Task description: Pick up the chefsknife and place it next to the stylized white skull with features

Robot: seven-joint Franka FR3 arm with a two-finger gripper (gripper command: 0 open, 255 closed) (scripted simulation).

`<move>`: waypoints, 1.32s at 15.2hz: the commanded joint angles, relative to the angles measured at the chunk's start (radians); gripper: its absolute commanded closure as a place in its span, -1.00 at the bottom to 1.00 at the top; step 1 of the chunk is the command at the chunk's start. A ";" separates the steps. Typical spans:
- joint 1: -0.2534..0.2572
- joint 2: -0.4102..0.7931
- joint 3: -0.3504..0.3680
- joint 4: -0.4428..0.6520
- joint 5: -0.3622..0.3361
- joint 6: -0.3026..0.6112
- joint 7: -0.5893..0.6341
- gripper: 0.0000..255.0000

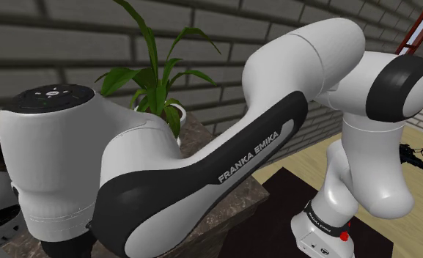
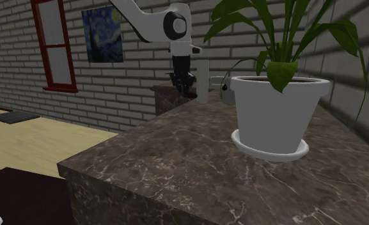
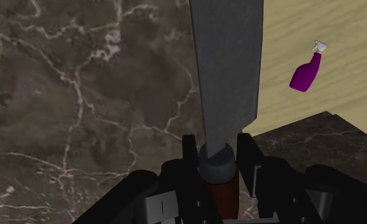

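Chefsknife (image 3: 229, 63) clasped between fingers (image 3: 189, 158) above marble counter (image 3: 80, 95), purple spray bottle (image 3: 306, 70) on floor (image 3: 341, 32).

Shoulder view tight behind arm (image 1: 224, 161), second low along counter (image 2: 176, 160), wrist above it

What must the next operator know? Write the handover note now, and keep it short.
Pincer: shut on the chef's knife with grey blade and reddish-brown handle, gripped at the handle, with the blade pointing away from the hand.
Where: the knife is over the dark marbled stone countertop, near its edge. A purple spray bottle lies on the wooden floor beyond.
Skull: a small grey shape at the counter's far end may be it, but it is too small to tell.
Done: knife grasped.
Left: carry it to the skull, set it down beside it, release.
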 commanded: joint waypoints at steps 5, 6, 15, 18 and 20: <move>0.003 0.029 -0.009 -0.040 -0.014 0.067 0.006 1.00; 0.004 0.038 -0.011 -0.047 -0.018 0.082 0.008 1.00; 0.004 0.037 -0.011 -0.047 -0.018 0.083 0.008 -1.00; 0.004 0.037 -0.011 -0.048 -0.018 0.083 0.008 -1.00; 0.004 0.038 -0.011 -0.047 -0.018 0.082 0.008 -1.00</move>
